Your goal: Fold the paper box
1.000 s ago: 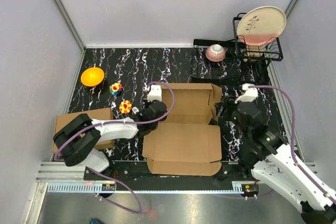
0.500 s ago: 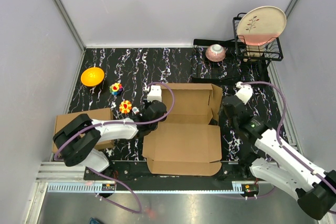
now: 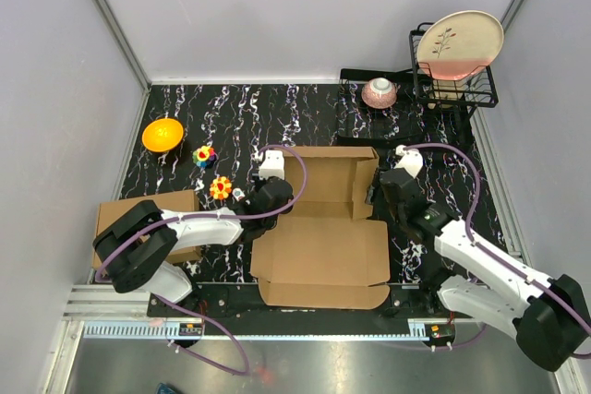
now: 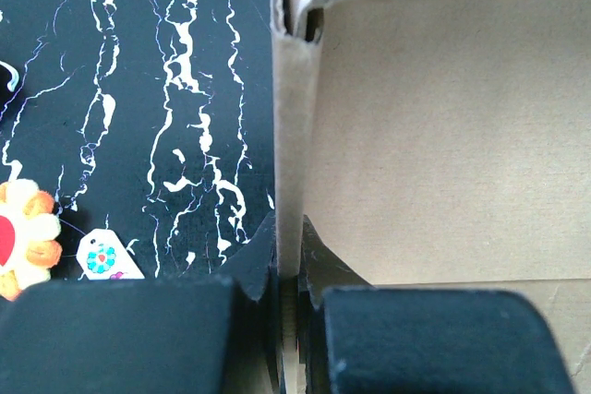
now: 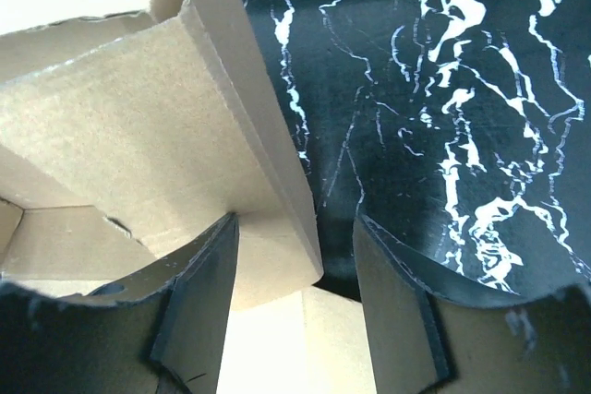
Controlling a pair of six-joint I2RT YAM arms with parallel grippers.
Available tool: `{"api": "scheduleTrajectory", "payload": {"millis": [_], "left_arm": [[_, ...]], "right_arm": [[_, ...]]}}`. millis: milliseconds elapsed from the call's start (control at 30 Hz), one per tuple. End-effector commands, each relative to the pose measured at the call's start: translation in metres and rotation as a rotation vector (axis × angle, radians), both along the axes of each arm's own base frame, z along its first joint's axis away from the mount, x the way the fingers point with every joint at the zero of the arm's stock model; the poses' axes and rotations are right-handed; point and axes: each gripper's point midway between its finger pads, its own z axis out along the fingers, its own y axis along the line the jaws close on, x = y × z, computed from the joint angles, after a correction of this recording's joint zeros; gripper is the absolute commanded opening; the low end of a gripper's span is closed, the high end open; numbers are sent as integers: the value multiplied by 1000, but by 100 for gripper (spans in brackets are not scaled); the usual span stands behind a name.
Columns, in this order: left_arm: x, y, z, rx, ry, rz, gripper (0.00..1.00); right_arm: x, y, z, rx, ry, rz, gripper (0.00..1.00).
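Paper box [image 3: 332,182] centre of surface [image 3: 231,122], lid panel [image 3: 323,256] flat toward arm bases. Left claw [image 4: 288,288] pinched tight on left side wall [image 4: 288,136]. Right claw [image 5: 294,269] wide, straddling right side wall [image 5: 249,117], not clamped. We judge: right arm closes next.

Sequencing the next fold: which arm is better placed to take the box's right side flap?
Right. The right fingers stand open astride the right side flap of the paper box. The left fingers are shut on the left wall, across the box, probably steadying it.
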Motion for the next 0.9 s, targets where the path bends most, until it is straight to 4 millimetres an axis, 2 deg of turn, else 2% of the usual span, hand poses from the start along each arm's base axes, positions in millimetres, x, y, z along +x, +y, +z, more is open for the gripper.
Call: {"api": "scheduleTrajectory", "payload": {"millis": [0, 167, 433, 867], "left_arm": [[-12, 3, -17, 77, 52, -56, 0], [-12, 4, -17, 82, 53, -58, 0], [-12, 4, -16, 86, 49, -63, 0], [-12, 2, -15, 76, 44, -65, 0]], "right_arm": [[14, 17, 9, 46, -65, 55, 60], [23, 22, 3, 19, -51, 73, 63], [41, 22, 12, 13, -120, 35, 69], [52, 25, -15, -58, -86, 49, 49]]}}
